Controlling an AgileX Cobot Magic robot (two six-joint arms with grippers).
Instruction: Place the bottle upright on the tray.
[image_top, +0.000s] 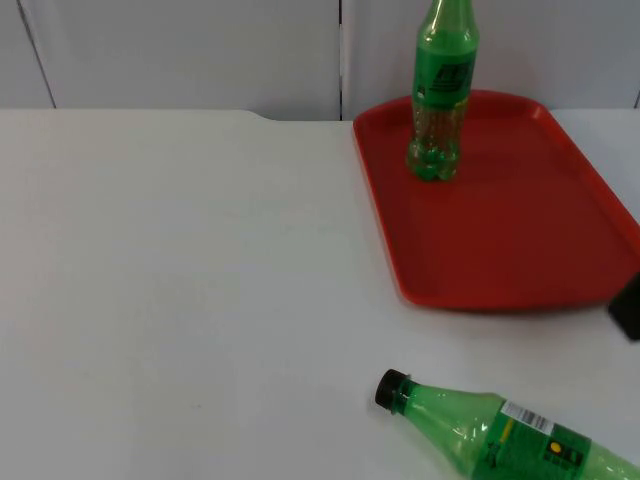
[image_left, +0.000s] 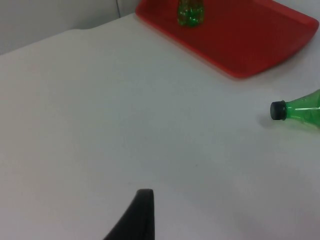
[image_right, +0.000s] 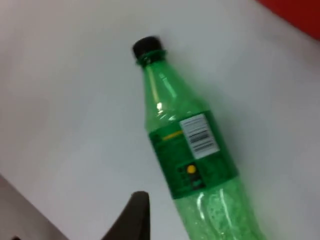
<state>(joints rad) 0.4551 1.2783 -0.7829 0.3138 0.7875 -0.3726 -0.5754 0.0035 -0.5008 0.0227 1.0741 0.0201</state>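
Approach step: the lying bottle (image_top: 500, 432) rests on the table (image_top: 180, 280), near the tray (image_top: 520, 240), where another bottle (image_top: 440, 90) stands. Right gripper (image_top: 627, 305) hovers above; you can't tell its opening. Left arm waits. Next, descend and grasp.

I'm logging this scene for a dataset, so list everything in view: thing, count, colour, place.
standing bottle: one, green, upright on the tray's far left part.
lying bottle: one, green with a black cap, on its side on the table in front of the tray, cap pointing left in the top view.
tray: one, red, on the table's right side near the wall.
table: one, white.
wall: grey, behind the table.
left gripper: black, above bare table, waiting.
right gripper: black, above the lying bottle.
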